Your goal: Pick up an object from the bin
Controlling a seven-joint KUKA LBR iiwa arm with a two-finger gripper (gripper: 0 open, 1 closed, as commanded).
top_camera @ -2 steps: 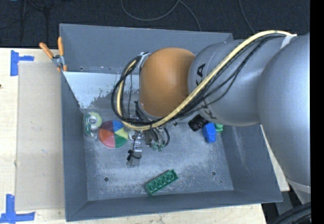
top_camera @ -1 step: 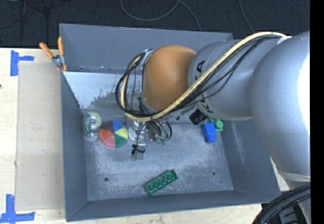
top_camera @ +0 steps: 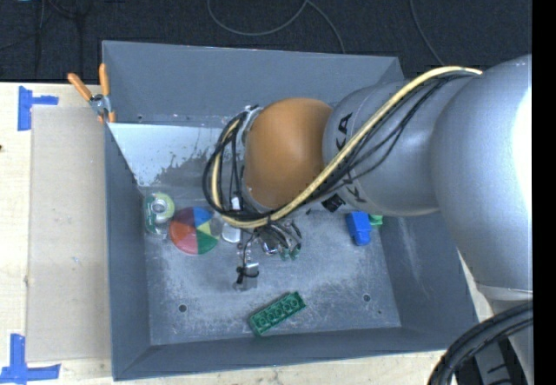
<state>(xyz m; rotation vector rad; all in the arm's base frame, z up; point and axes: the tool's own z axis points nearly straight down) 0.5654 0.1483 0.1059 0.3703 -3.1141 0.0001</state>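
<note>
Near bin (top_camera: 261,79) centre: hand (top_camera: 248,270) beside multicoloured ball (top_camera: 193,232); open or closed, cannot tell; green block (top_camera: 276,313) nearby

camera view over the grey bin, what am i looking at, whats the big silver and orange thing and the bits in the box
One camera looks down into a grey metal bin. The big silver shape from the right is a robot arm; the orange dome is a cover on its wrist. Its gripper hangs low over the bin's middle, and I see nothing held. Around it lie a multicoloured ball, a clear ring, a blue block and a green ridged strip.
</note>
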